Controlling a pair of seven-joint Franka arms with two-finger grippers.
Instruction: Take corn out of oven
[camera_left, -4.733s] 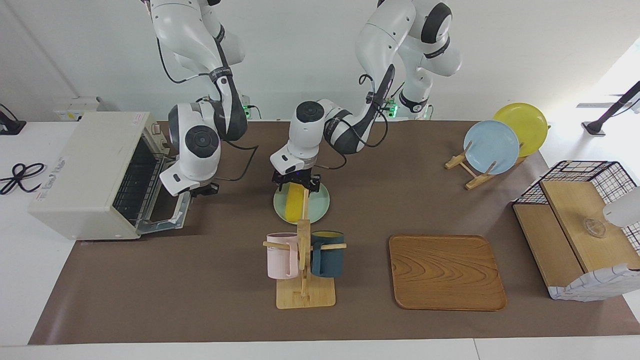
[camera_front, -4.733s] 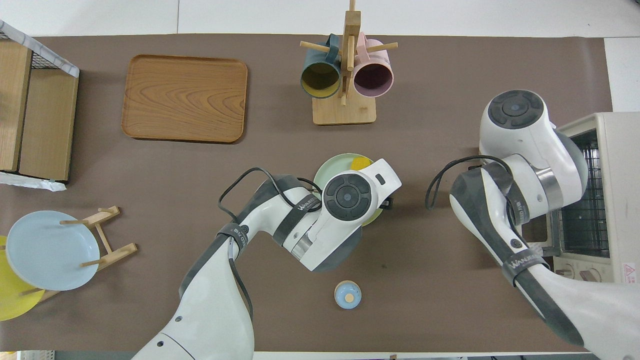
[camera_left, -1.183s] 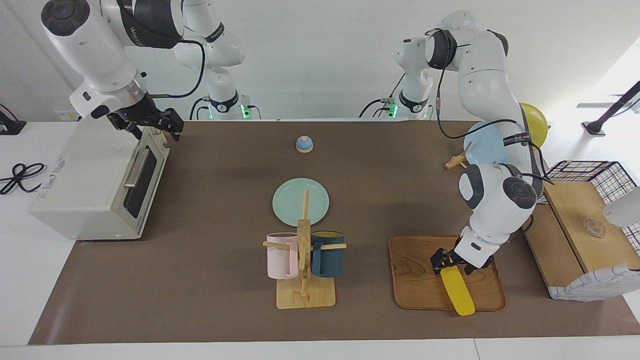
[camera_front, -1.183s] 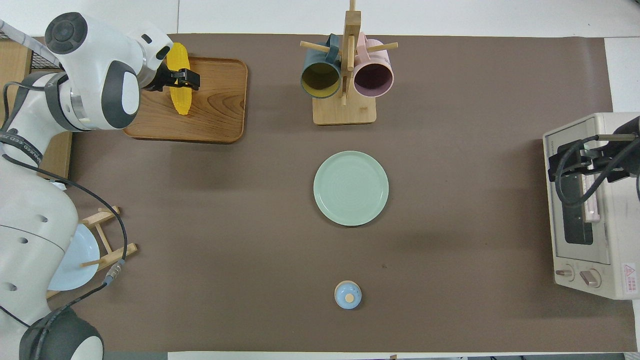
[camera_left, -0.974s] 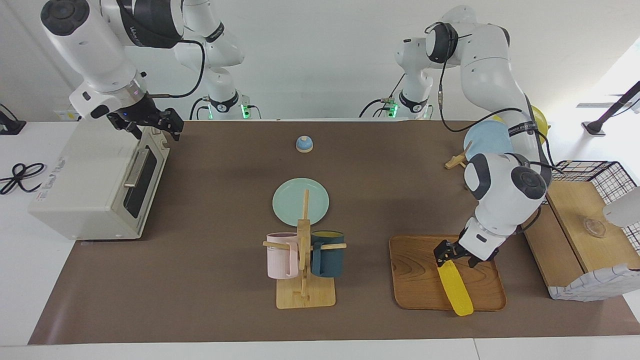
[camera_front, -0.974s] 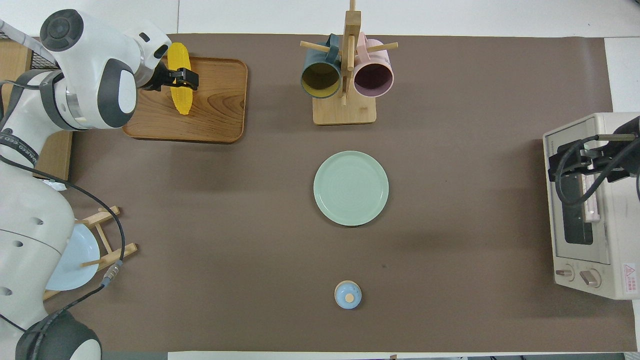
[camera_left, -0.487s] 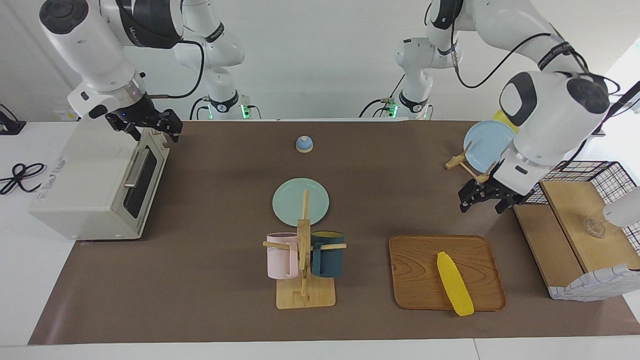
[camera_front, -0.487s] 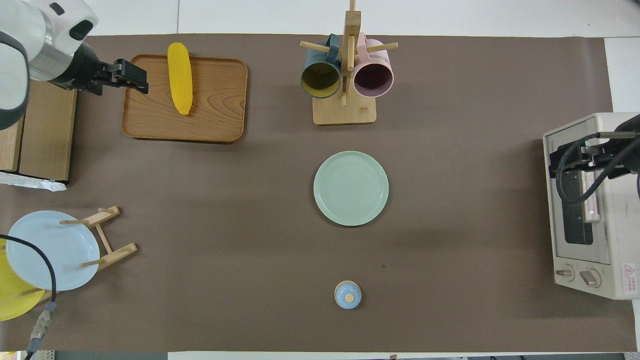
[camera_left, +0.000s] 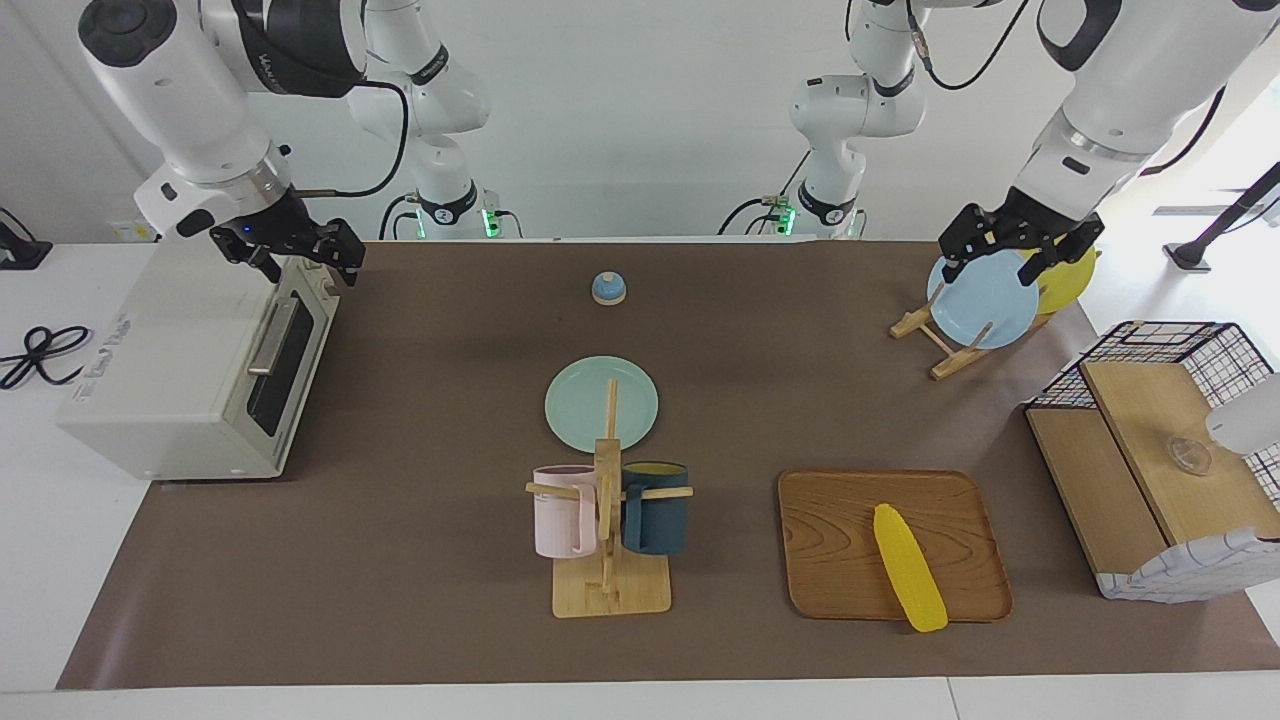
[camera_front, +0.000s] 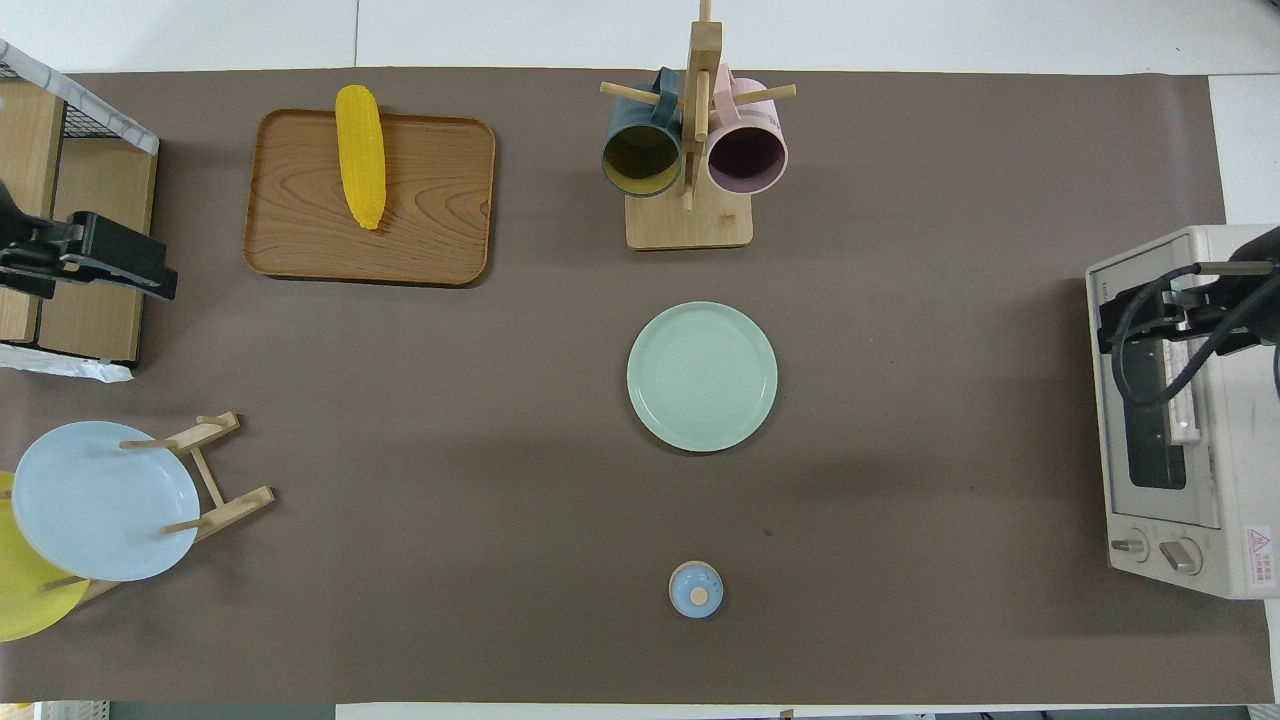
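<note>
The bright yellow plastic corn (camera_left: 909, 567) lies on the brown wooden tray (camera_left: 830, 530), far from the cream-white oven (camera_left: 170, 360); its door looks shut; the job seems done; the left gripper (camera_left: 1018, 243) hangs near the plate rack, jaws apart; the right gripper (camera_left: 290, 250) waits over the oven, jaws apart.

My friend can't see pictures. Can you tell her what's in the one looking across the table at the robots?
A yellow corn lies on a wooden tray, out of the closed white oven. Both arms are raised with open, empty grippers: the left gripper near the plate rack, the right gripper over the oven.
</note>
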